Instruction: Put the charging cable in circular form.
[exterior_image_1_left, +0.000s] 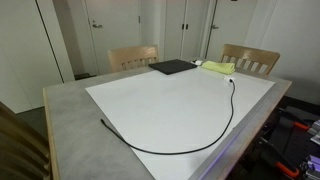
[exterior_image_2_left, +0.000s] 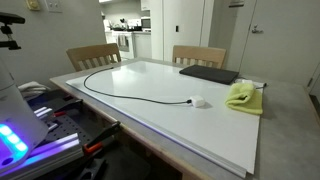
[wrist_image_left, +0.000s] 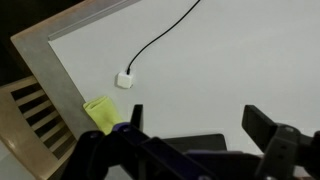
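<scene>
Hovering with black two-finger gripper (wrist_image_left: 200, 128) spread wide and empty over thin black charging cable (wrist_image_left: 160, 45) lying in a long open arc across the white tabletop (exterior_image_1_left: 170, 100), small white plug (wrist_image_left: 124, 79) near one edge, and risking one tug dragging it all toward that edge instead of curling it.

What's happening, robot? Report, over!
Gripper open, empty. Charging cable in a loose arc, not circular yet. Yellow-green cloth beside plug, not touching.
</scene>
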